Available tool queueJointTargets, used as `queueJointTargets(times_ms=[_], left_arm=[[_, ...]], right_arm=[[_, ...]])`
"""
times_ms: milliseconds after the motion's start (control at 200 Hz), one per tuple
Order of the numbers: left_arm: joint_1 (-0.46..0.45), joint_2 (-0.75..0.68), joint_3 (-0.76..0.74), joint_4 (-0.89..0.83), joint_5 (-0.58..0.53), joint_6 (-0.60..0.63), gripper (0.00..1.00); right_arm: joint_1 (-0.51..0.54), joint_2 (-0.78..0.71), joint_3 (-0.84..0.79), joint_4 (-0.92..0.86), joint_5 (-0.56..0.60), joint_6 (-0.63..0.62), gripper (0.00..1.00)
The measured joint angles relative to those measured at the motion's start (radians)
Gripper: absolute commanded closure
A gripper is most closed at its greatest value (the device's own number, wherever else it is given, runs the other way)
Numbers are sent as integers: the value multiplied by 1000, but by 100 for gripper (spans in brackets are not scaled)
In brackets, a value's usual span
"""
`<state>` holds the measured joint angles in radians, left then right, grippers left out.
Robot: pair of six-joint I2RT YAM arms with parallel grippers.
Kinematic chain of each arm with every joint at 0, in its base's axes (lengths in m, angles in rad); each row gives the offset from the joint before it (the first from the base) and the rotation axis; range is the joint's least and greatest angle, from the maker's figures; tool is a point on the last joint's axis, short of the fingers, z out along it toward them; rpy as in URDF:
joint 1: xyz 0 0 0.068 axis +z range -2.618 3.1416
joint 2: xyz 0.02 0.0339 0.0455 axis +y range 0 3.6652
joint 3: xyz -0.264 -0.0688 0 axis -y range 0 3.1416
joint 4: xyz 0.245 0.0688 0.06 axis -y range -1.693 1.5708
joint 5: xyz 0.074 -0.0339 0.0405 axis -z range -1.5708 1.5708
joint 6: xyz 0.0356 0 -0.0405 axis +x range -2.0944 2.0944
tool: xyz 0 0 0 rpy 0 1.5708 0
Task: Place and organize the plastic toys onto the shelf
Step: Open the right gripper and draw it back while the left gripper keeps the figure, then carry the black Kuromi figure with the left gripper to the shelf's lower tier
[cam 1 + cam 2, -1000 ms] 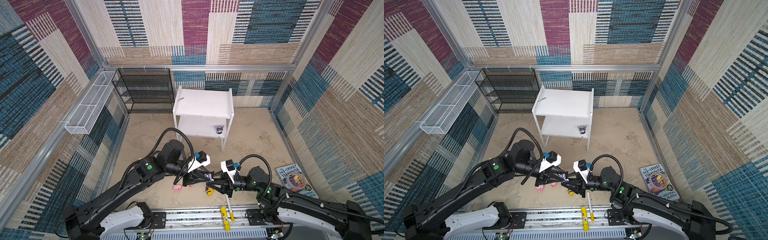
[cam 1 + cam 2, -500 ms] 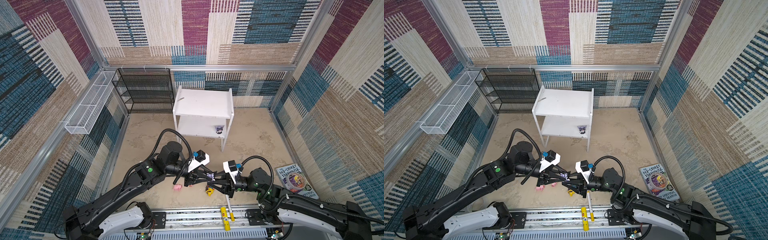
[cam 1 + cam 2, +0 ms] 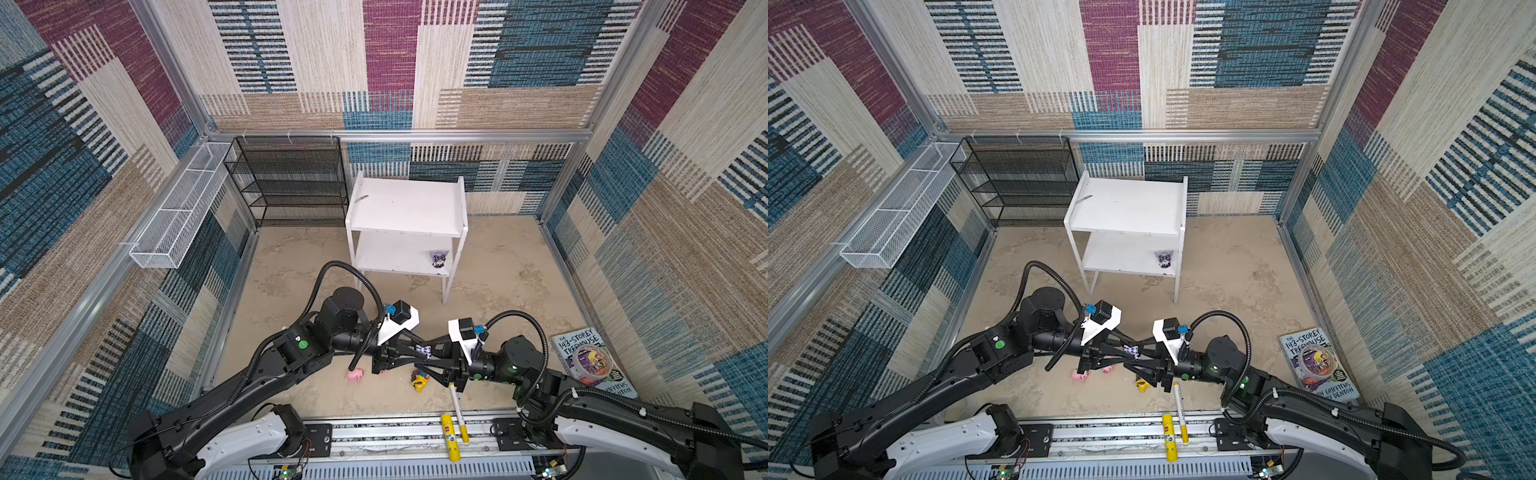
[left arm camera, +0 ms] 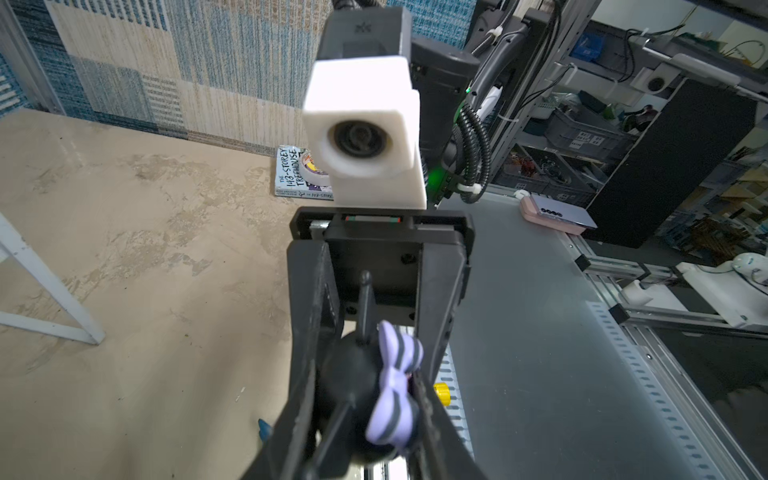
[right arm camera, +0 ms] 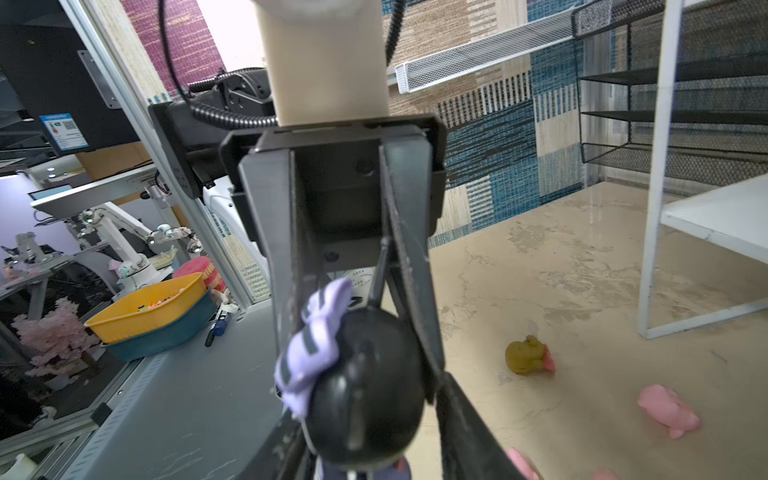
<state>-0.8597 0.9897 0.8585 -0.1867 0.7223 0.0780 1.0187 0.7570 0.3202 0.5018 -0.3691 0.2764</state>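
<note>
A black-and-purple big-eared figure [image 3: 424,350] [image 3: 1133,351] hangs above the floor between both grippers. My left gripper [image 3: 419,353] [image 4: 365,415] is shut on its round black head [image 5: 365,395]. My right gripper [image 3: 430,354] [image 5: 370,436] stands open around the same figure, with a gap at one finger. On the floor below lie a pink pig [image 3: 354,375] [image 5: 669,409], another pink toy [image 3: 381,371] and a yellow figure with blue hood [image 3: 419,380] [image 5: 525,355]. A second black-and-purple figure [image 3: 439,258] stands on the lower board of the white shelf [image 3: 407,203].
A yellow-capped marker [image 3: 457,411] and a yellow tube [image 3: 450,436] lie at the front rail. A book with a round tub on it [image 3: 590,361] sits at the right wall. A black mesh rack [image 3: 291,178] and a white wire basket [image 3: 178,208] stand at the back left.
My right gripper's jaws have widened around the figure that my left gripper holds. Both arms have hardly moved.
</note>
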Motion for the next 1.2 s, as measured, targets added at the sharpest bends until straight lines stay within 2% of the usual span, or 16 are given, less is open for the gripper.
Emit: queueJointTargets(times_ms=[215,366,566,861,1047,1202], left_arm=[[0,8,-80,103,-195,12,77],[5,105,-70,179,-298,58,78],[50,255,-11,280,-372,108,80],[171,401,80,381,-345,130,79],[217,487,176,384,-288,178,79],[251,543,233,374,-247,203,79]], right_arm=[[-2,-160,-36,-119,97,16,27],[-2,-299,-48,-256,191,43,21],[-2,-447,-50,-438,356,93,15],[-2,-512,-46,-628,534,157,7],[-1,-514,-46,-654,555,167,0],[-1,-500,-32,-662,567,163,0]])
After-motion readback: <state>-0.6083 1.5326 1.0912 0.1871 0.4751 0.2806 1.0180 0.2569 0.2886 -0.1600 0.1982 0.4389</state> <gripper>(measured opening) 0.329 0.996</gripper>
